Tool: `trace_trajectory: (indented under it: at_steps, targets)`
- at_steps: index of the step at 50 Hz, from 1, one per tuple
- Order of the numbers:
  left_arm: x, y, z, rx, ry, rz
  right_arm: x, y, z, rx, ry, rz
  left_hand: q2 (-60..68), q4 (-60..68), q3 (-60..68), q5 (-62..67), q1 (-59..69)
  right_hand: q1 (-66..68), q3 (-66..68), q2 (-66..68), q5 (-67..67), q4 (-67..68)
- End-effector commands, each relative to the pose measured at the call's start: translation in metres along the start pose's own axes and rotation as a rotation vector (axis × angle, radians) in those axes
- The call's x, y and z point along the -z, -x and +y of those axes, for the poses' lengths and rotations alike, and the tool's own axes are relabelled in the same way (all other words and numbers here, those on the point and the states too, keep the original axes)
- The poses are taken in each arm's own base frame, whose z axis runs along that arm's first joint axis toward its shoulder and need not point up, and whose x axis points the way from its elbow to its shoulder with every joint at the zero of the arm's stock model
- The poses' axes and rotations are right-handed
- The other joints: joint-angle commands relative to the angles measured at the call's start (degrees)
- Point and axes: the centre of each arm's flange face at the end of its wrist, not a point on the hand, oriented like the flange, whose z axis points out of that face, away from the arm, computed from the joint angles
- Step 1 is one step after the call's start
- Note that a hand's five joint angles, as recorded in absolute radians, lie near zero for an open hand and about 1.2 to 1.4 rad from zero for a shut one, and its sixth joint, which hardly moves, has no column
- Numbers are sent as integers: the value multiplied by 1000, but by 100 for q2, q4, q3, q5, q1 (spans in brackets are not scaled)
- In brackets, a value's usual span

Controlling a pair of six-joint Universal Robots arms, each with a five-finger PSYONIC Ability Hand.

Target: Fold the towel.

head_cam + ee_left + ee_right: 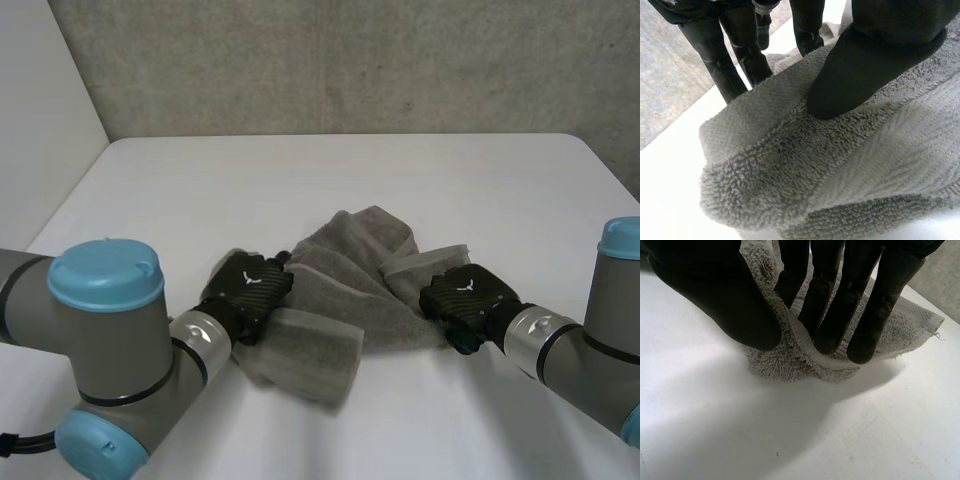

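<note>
The grey towel (362, 275) lies bunched on the white counter (350, 175), its long axis running side to side between the two hands, with a rumpled hump in the middle pointing toward the far edge. The left hand (245, 292) sits at the towel's left end, where a fold hangs down toward the near edge. In its wrist view the thumb (860, 70) presses on top of the cloth (805, 170) with the fingers behind it, pinching it. The right hand (465, 298) holds the right end. There, thumb and fingers (827, 315) pinch the hemmed edge (800, 347) just above the counter.
</note>
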Motion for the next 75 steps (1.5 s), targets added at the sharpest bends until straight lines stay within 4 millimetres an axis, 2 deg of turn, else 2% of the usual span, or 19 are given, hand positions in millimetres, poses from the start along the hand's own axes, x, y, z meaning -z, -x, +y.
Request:
trace_trajectory:
  at_steps: [1, 3, 7, 11, 20, 37, 43, 48, 51, 55, 62, 64, 66, 67, 68, 75]
  targets:
    - [17, 10, -21, -2, -66, -28, 1, -4, -1, -2, -4, 13, 7011, 1057, 1065, 1169, 1246, 196, 1039, 1044, 1089, 1024]
    - [20, 14, -25, -1, -79, -42, 1, -5, -1, -3, -2, 14, 7011, 1057, 1065, 1169, 1246, 196, 1039, 1044, 1089, 1024]
    - [23, 36, -27, 11, -85, -106, 1, -4, -1, -3, -3, 12, 7011, 1057, 1065, 1169, 1246, 196, 1039, 1044, 1089, 1024]
    - [21, 58, -19, 6, -55, -165, 2, -4, -1, -2, -4, 12, 7011, 1057, 1065, 1169, 1246, 196, 1039, 1044, 1089, 1024]
    - [19, 87, 1, -15, 20, -238, 2, -4, -2, -1, -6, 12, 7011, 1057, 1065, 1169, 1246, 196, 1039, 1044, 1089, 1024]
    - [20, 103, 12, 5, 51, -284, 2, -3, -1, -2, -4, 8, 7011, 1057, 1065, 1169, 1246, 196, 1039, 1044, 1089, 1024]
    - [22, 104, 11, 6, 53, -287, 3, -1, -1, -3, -1, 2, 7011, 1057, 1065, 1169, 1246, 196, 1039, 1044, 1089, 1024]
    - [31, 101, 6, 5, 31, -267, 5, -2, -3, -4, -1, 8, 7011, 1057, 1065, 1169, 1246, 196, 1039, 1044, 1089, 1024]
    - [42, 92, 1, 3, 5, -215, 12, -5, -12, 10, -25, 31, 7011, 1057, 1065, 1169, 1246, 196, 1039, 1044, 1089, 1024]
    - [64, 69, -2, 2, -16, -101, 21, -9, -24, 23, -67, 51, 7011, 1057, 1065, 1169, 1246, 196, 1039, 1044, 1089, 1024]
    - [91, 41, -2, 31, 4, 68, 22, -11, -26, 29, -77, 58, 7011, 1057, 1065, 1169, 1246, 196, 1039, 1044, 1089, 1024]
    - [93, 36, -2, 38, 6, 104, 22, -13, -26, 27, -75, 63, 6660, 706, 714, 818, 895, 196, 1039, 1044, 1089, 1024]
    - [93, 34, -4, 23, 6, 136, 20, -16, -22, 19, -64, 68, 3297, -2657, -2649, -2545, -2468, 196, 1039, 1044, 1089, 1024]
    - [93, 34, -4, 23, 6, 136, 20, -16, -22, 19, -64, 68, 3279, -2675, -2667, -2563, -2485, 196, 1039, 1044, 1089, 1024]
    - [92, 35, -6, -1, -1, 134, 19, -16, -21, 17, -60, 65, 2446, -3508, -3500, -3396, -3318, 196, 1039, 1044, 1089, 1024]
    - [77, 51, -21, -80, -47, 105, 17, -15, -18, 13, -56, 55, 2068, -3886, -3878, -3774, -3697, 196, 1039, 1044, 1089, 1024]
